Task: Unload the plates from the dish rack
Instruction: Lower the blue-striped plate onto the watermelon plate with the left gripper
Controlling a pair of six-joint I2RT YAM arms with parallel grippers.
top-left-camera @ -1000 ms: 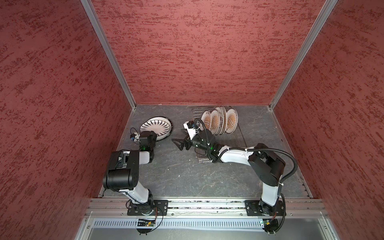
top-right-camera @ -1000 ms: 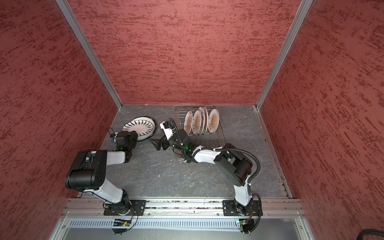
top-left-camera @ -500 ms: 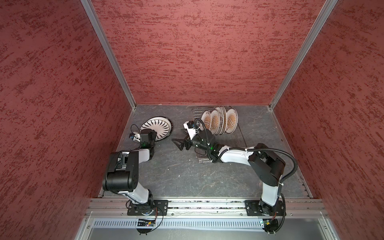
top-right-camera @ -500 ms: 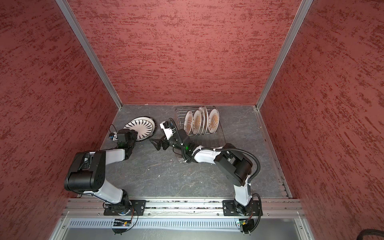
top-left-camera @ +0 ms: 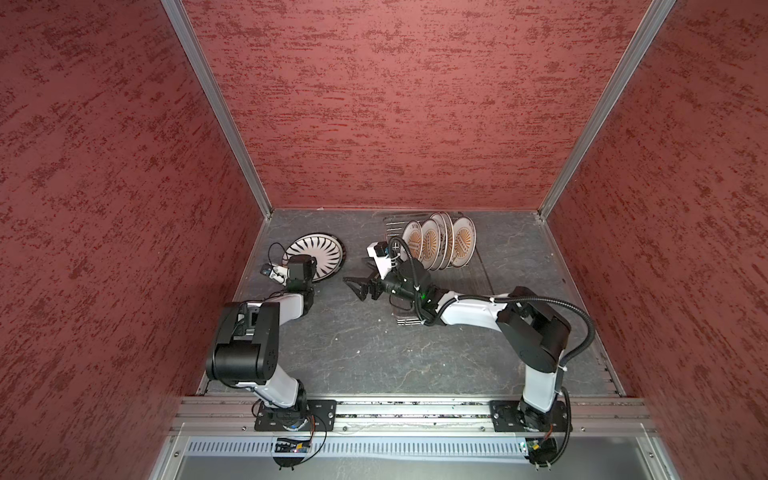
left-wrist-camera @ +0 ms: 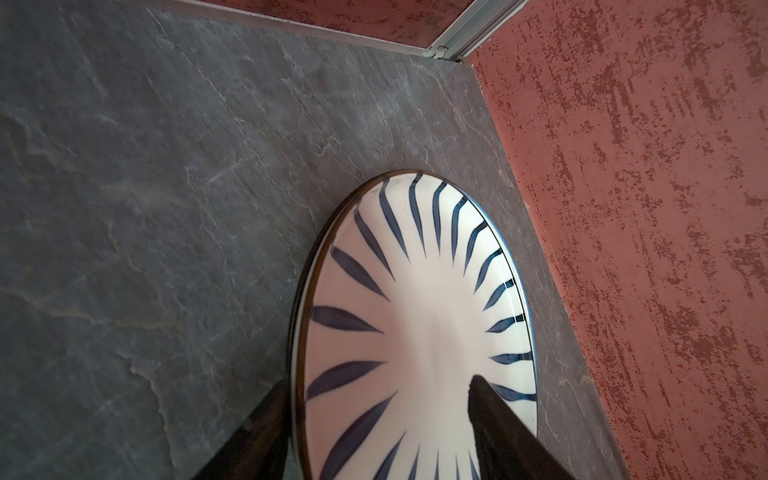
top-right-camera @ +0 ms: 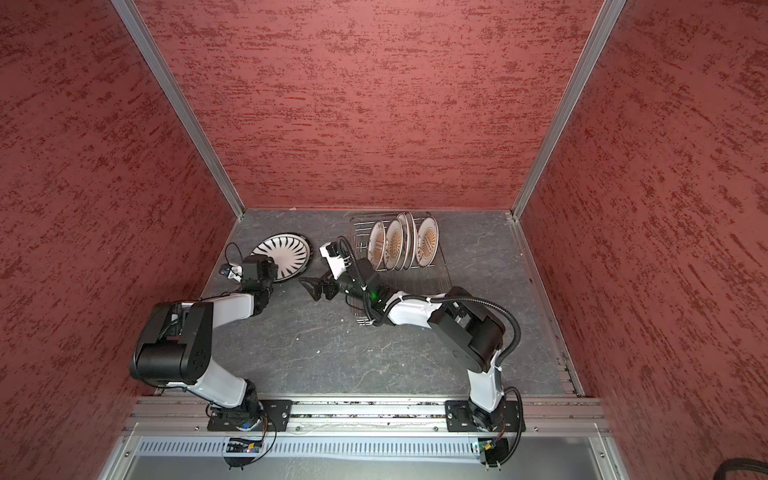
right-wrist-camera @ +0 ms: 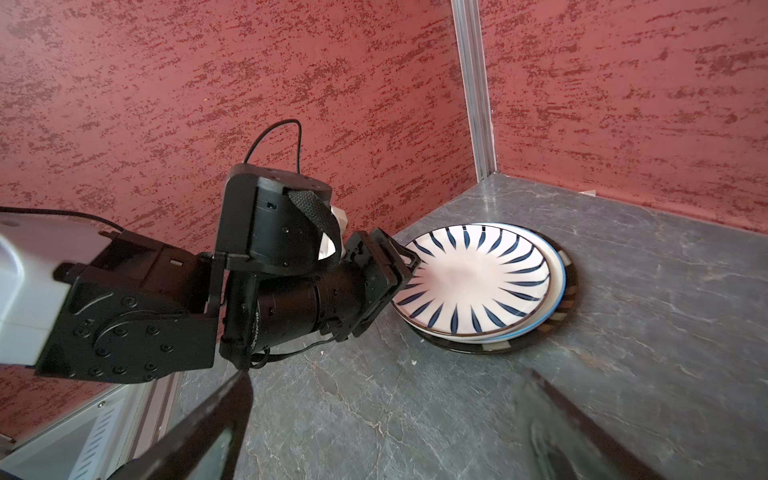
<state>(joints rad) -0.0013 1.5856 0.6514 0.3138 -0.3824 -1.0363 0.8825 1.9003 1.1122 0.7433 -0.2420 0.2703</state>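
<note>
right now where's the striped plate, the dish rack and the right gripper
striped plate point(right-wrist-camera: 478, 274): right wrist view, on its white centre.
dish rack point(top-right-camera: 424, 278): in a top view, on a bare stretch of its grid floor.
right gripper point(top-left-camera: 353, 289): in a top view, midway between its open fingertips.

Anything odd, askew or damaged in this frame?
Nothing broken or spilled. Only the unloaded stack is uneven: the striped plate sits off-centre, leaving the blue-rimmed plate and dark-rimmed plate showing on one side.

Grey slate tabletop point(top-left-camera: 374, 353) — red textured walls point(top-left-camera: 395, 104) around.
</note>
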